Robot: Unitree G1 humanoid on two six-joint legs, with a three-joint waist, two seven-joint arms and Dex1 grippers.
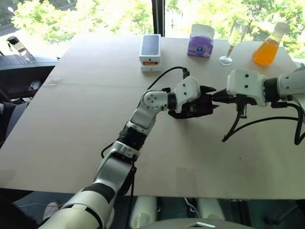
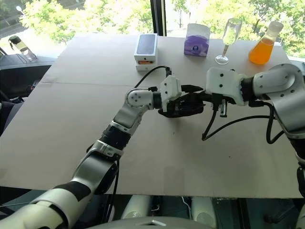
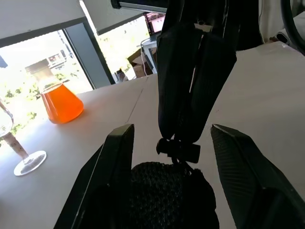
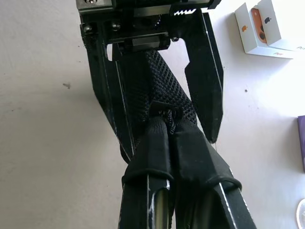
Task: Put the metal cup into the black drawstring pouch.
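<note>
The right gripper [image 4: 172, 125] is pinched tight on the mouth end of the pouch [image 4: 159, 90], its two fingers pressed together over the cord toggle. The left gripper [image 3: 174, 143] faces it from the other side with its jaws partly open, one finger on each side of the pouch; the right wrist view shows a gap between the fabric and at least one of those fingers, so whether they touch it I cannot tell. The pouch hangs stretched between the two grippers, raised off the table [image 1: 71, 124] near its middle. The cup cannot be made out; whether it is inside the pouch cannot be told. Toward the far edge of the table stand a white phone box [image 1: 150, 51], a purple tissue box [image 1: 200, 41], a stemmed glass [image 1: 233, 40] and a flask of orange liquid [image 1: 270, 44], all well apart from the grippers. A small bottle [image 1: 19, 48] stands off the table at the far left.
</note>
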